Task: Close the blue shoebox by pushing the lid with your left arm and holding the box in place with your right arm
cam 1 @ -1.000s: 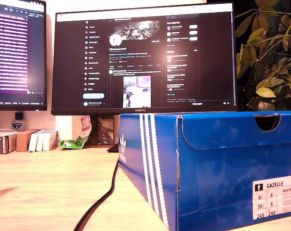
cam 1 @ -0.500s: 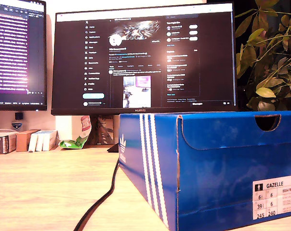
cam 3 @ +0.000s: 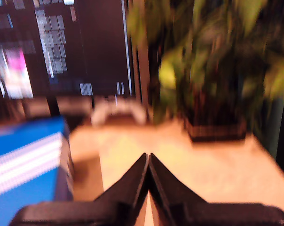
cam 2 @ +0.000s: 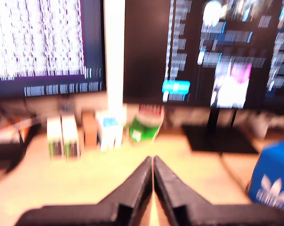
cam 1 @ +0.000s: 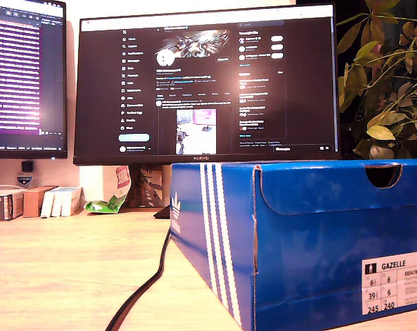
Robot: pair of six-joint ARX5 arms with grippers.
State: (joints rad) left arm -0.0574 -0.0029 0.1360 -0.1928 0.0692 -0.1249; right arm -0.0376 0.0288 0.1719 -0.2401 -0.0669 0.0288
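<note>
Both pincers pressed together, holding nothing: my first pincer [cam 2: 153,175] shows two black wedge-shaped fingers meeting at a thin seam above the pale wooden desk [cam 2: 85,183], clear of the blue shoebox [cam 2: 273,181], whose corner with a white trefoil logo sits just off to one side. My second pincer [cam 3: 148,172] has its matte black fingers likewise meeting tip to tip, beside the shoebox [cam 3: 27,165] but apart from it; both wrist views are blurred. Exterior view: shoebox [cam 1: 298,241] is glossy blue cardboard with three white stripes and a white size label, its lid [cam 1: 340,183] down flat on the box, a half-round finger notch in the lid's edge. A black cable [cam 1: 150,283] runs along the desk [cam 1: 63,269] beside the box. Behind the box stand a dark monitor [cam 1: 208,83] and a leafy potted plant [cam 1: 384,76].
</note>
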